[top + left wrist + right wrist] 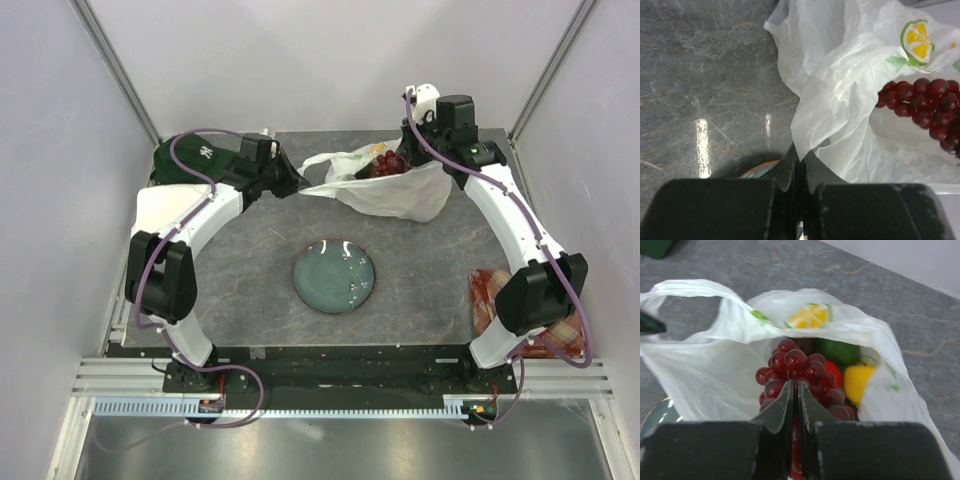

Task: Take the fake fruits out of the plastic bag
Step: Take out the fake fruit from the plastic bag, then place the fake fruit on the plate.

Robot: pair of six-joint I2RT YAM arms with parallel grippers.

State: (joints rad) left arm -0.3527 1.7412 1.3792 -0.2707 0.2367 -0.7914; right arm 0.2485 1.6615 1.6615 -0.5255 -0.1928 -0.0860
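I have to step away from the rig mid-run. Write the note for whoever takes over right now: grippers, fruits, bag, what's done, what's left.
Left gripper: shut on the edge of the plastic bag, holding its mouth open.
Right gripper: at the bag mouth, shut on the grape bunch.
Fruits: the grape bunch, a green piece, a red fruit and a yellow fruit are all inside the bag, at the far side of the table.
Done: bag opened, grapes gripped; no fruit is out yet.
Left: lift the grapes out, then each remaining fruit.
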